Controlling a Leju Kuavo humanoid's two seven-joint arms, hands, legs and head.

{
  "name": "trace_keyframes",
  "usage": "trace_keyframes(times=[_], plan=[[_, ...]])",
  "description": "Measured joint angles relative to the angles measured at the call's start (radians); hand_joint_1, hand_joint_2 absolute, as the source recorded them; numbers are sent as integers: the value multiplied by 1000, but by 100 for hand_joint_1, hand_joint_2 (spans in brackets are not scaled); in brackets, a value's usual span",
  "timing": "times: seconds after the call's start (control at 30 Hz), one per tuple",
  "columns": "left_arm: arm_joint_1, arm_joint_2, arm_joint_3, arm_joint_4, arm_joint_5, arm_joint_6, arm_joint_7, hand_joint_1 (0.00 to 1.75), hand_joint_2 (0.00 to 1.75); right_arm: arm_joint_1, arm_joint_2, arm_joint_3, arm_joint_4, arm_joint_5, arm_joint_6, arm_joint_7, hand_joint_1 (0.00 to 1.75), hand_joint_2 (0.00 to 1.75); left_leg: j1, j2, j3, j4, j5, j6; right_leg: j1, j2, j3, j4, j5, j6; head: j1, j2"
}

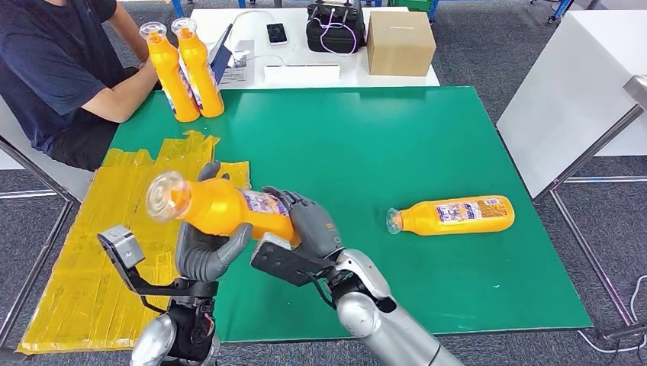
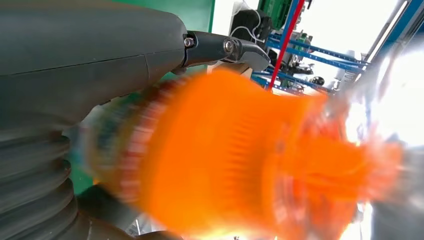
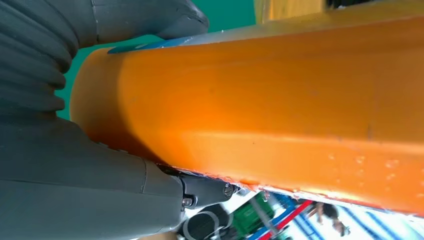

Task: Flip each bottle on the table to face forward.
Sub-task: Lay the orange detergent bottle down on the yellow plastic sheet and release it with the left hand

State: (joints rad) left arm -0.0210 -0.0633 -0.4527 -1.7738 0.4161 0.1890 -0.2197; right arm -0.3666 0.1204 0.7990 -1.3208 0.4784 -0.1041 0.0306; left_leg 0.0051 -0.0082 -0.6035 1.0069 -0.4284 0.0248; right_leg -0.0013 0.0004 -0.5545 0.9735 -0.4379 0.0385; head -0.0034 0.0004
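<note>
An orange bottle (image 1: pixel 221 207) with a clear cap is held in the air above the green table's (image 1: pixel 381 145) near left part, cap pointing left. My open left hand (image 1: pixel 207 252) cradles it from below near the neck, and my right hand (image 1: pixel 311 223) grips its base end. The wrist views show the same bottle (image 2: pixel 240 160) (image 3: pixel 270 110) up close, blurred in the left one. A second orange bottle (image 1: pixel 452 215) lies on its side at the right of the table, label up. Two more orange bottles (image 1: pixel 187 70) stand upright at the far left corner.
A person (image 1: pixel 61 69) in a dark shirt sits at the far left, forearm beside the standing bottles. A yellow plastic sheet (image 1: pixel 99 252) covers the left edge. Behind the green surface, a white table holds a cardboard box (image 1: pixel 400 43), a black bag (image 1: pixel 336 27) and a phone (image 1: pixel 277 33).
</note>
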Motion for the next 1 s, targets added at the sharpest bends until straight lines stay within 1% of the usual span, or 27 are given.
trace_keyframes(times=[0.07,0.2,0.4,0.87,0.9,0.93,1.0], plan=[[-1,0,-2,2,0,7,0,0,175,0,4,31,7,6,-2,0,175,175,0,0,0,0,0,0,0,0,0,0,0,0,0,0],[-1,0,-5,6,0,11,0,175,175,0,9,67,20,3,-19,0,175,175,0,0,0,0,0,0,0,0,0,0,0,0,0,0],[1,0,-8,12,2,18,-8,175,175,-1,10,85,35,-11,-30,0,175,175,0,0,0,0,0,0,0,0,0,0,0,0,0,0],[3,1,-10,21,11,16,-39,175,175,-1,7,87,53,-12,-54,2,175,175,0,0,0,0,0,0,0,0,0,0,0,0,0,0],[4,1,-10,21,11,16,-41,175,175,-1,6,87,55,-11,-57,2,170,175,0,0,0,0,0,0,0,0,0,0,0,0,0,0],[5,2,-11,21,11,16,-43,175,175,-1,6,87,56,-10,-60,2,127,175,0,0,0,0,0,0,0,0,-1,0,0,0,0,0],[7,3,-12,21,3,17,-51,175,175,-1,4,86,59,-2,-72,5,40,87,0,0,0,0,0,0,0,0,-1,0,0,0,0,0]])
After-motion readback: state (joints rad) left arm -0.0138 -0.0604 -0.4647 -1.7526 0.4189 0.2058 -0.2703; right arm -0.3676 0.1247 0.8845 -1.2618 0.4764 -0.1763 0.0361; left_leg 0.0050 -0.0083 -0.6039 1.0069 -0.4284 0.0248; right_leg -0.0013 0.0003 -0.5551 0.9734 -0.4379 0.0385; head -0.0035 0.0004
